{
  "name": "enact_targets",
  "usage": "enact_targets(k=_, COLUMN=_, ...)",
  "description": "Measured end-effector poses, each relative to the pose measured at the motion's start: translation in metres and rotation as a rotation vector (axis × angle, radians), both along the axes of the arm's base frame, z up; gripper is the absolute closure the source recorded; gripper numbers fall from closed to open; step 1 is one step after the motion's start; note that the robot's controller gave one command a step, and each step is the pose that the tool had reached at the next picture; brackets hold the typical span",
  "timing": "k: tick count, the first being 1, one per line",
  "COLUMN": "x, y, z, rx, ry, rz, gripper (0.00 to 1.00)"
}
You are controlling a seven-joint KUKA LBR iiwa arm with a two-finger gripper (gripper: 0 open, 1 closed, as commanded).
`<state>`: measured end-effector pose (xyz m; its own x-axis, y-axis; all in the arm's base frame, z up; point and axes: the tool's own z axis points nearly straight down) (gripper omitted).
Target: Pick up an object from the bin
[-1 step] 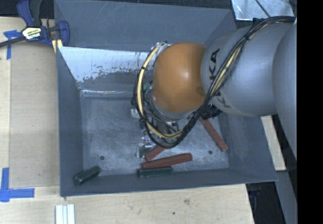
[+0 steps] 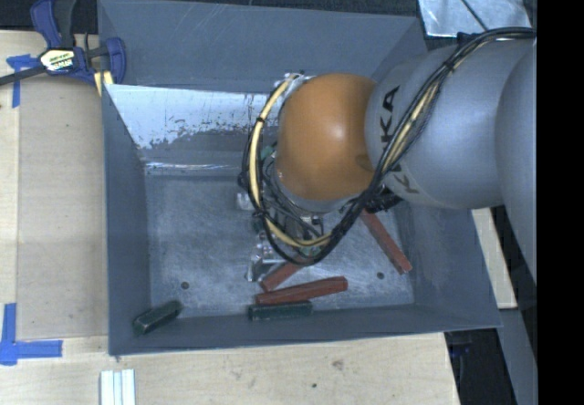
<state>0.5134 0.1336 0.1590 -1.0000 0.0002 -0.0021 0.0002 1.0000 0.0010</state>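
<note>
My gripper [image 2: 259, 259] is low in the bin's middle, mostly hidden under the wrist. Its metal tip stands just above the left end of a short red-brown stick [image 2: 279, 276] lying tilted on the floor. Right below that lies a longer red-brown bar [image 2: 303, 290], nearly level. A dark green bar [image 2: 279, 310] rests along the front wall beneath it. I see nothing held in the gripper.
Another red-brown stick [image 2: 387, 243] lies slanted at the right, partly under the arm. A dark stubby block [image 2: 157, 316] sits in the front left corner. The arm and its cables cover the bin's back right.
</note>
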Motion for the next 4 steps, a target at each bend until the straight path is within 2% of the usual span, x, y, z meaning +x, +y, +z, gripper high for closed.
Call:
enact_targets(k=1, x=0.000, y=-0.029, z=-0.041, rx=0.000, ry=-0.005, rz=0.084, gripper=0.00)
enact_targets(k=2, x=-0.009, y=-0.080, z=-0.045, rx=-0.001, ry=0.004, rz=0.283, gripper=0.00)
enact_targets(k=3, x=0.015, y=-0.116, z=-0.078, rx=-0.001, ry=-0.002, rz=0.269, gripper=1.00)
enact_targets(k=4, x=0.015, y=-0.116, z=-0.078, rx=-0.001, ry=-0.002, rz=0.269, gripper=1.00)
